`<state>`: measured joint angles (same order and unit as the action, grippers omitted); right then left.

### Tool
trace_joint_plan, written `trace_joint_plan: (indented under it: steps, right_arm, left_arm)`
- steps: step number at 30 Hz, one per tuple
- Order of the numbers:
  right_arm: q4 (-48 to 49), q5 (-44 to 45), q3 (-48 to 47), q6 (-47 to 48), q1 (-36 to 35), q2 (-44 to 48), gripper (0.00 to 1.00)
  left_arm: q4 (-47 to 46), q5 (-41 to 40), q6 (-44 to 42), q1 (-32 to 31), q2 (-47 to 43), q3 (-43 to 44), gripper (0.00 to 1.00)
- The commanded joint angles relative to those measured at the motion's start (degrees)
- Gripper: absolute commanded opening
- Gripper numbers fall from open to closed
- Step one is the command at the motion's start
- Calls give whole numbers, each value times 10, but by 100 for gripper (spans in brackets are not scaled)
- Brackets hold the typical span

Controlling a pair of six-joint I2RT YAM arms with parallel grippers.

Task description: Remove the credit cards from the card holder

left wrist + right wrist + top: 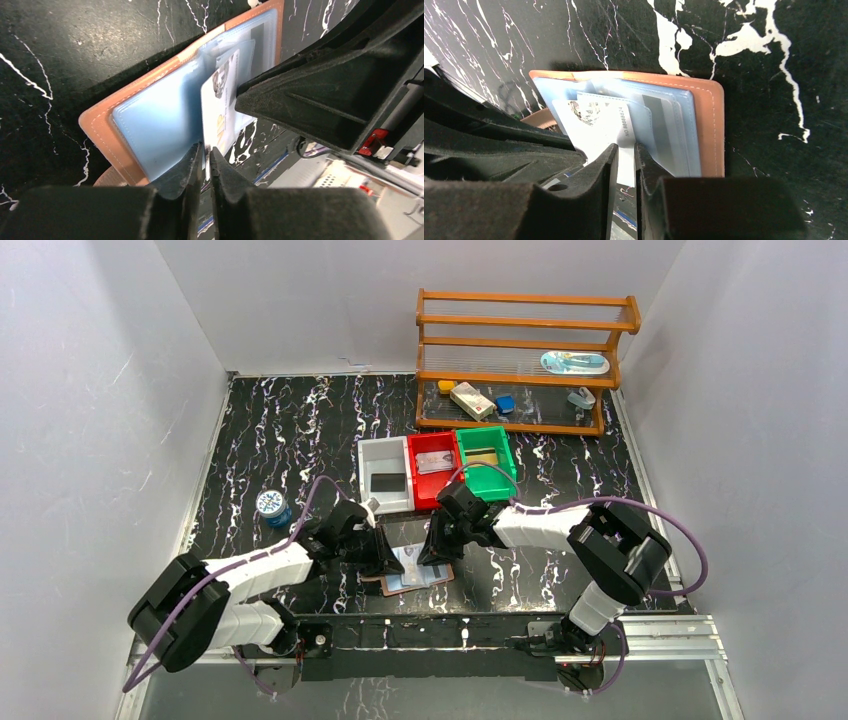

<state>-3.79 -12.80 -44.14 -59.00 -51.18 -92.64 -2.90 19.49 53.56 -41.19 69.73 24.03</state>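
The card holder (412, 562) lies open on the black marble table near the front edge, tan leather (100, 125) (709, 130) framing light blue pockets. A whitish credit card (222, 120) (596, 125) sticks partway out of a pocket toward the front. My left gripper (388, 562) (206, 152) is slightly open, its tips at the card's left edge beside the blue pocket. My right gripper (435, 555) (625, 150) comes in from the opposite side, jaws slightly apart, the card's numbered end showing in the gap. One right finger (325, 90) covers part of the card.
White (385, 475), red (432, 465) and green (487, 460) bins stand in a row just behind the card holder. A wooden rack (520, 360) with small items is at the back right. A small blue jar (272, 505) sits left. A metal rail (500, 635) runs along the front edge.
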Motion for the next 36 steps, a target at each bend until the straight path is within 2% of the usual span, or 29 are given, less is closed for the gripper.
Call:
trace_joint_plan:
  steps: [1,4,10,15,23,29,36]
  right_arm:
    - [-48,40,12,8,0,-20,27]
    - [-28,26,22,1,0,-19,27]
    - [-7,13,35,-8,1,-22,26]
    - [-10,20,38,-8,5,-17,26]
    - [-34,44,27,-1,10,-11,26]
    - [-36,39,5,20,9,-1,27]
    - [-42,22,-37,51,6,35,33]
  left_arm:
    - [-70,49,33,19,-14,-30,16]
    - [-118,71,51,22,7,-35,22]
    - [-172,94,71,22,46,-37,19]
    - [-94,62,41,22,33,-18,6]
    - [18,11,-6,23,-14,5,3]
    - [21,11,-9,24,-15,6,3]
    - [18,18,-9,23,-12,9,3]
